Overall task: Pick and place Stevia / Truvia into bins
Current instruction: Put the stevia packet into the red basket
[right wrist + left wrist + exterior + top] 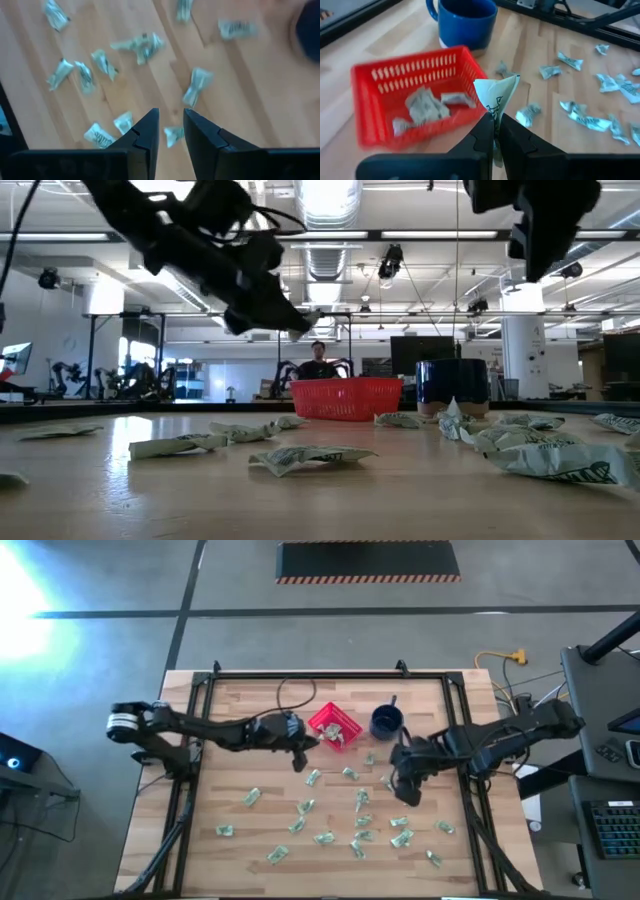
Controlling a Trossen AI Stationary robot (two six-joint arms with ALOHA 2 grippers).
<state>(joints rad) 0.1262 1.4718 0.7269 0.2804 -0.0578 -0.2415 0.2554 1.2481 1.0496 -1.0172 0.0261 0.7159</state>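
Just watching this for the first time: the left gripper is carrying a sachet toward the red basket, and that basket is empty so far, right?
Not quite. The left gripper does hold a sachet beside the red basket, but the basket is not empty: the left wrist view shows a few sachets already lying inside it.

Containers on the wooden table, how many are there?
2: a square red plastic basket near the middle of the table's far edge, and a round dark blue mug just to its right in the high view. None seems hidden.
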